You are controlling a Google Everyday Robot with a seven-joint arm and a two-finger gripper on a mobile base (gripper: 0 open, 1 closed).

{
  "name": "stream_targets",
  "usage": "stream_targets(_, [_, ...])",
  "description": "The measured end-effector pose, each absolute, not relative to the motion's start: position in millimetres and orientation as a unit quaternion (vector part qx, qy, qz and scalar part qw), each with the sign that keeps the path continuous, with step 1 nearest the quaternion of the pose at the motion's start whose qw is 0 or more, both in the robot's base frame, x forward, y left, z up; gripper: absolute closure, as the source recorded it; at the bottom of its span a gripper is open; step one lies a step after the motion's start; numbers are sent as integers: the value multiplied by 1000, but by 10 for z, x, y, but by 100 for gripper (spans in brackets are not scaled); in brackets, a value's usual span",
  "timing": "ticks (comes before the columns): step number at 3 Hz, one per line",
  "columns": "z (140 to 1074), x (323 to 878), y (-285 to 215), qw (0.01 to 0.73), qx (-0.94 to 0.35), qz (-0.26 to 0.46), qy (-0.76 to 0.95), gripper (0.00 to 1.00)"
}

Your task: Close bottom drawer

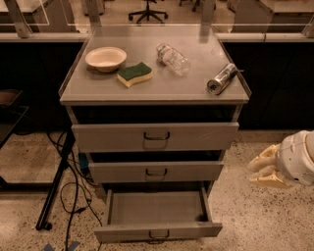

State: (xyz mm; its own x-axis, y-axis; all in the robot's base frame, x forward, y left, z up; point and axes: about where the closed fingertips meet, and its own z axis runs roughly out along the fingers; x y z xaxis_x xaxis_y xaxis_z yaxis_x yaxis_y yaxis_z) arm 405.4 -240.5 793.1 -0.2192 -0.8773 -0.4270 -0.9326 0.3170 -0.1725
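Observation:
The bottom drawer (158, 230) is the lowest of three grey cabinet drawers. It is pulled far out and its inside looks empty. Its short front panel carries a small dark handle (158, 235) near the frame's bottom edge. The two drawers above stick out slightly. My gripper (266, 171) is at the right, beside the cabinet at the height of the middle drawer. It is well to the right of the bottom drawer and touches nothing.
On the cabinet top (196, 88) lie a cream bowl (105, 58), a green-and-yellow sponge (134, 74), a clear plastic bottle (172, 59) and a metal can (222, 79). A dark stand with cables (59, 181) is on the floor at the left. An office chair (148, 10) stands behind.

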Motion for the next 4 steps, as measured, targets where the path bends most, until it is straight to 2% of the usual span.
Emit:
stream_targets(1, [7931, 4051, -2404, 229, -581, 61, 778, 89])
stream_targets(2, [7931, 4051, -2404, 229, -581, 61, 778, 100])
stream_targets(3, [7930, 4051, -2404, 229, -581, 61, 778, 100])
stream_targets(4, [7469, 4415, -2535, 254, -558, 79, 786, 100])
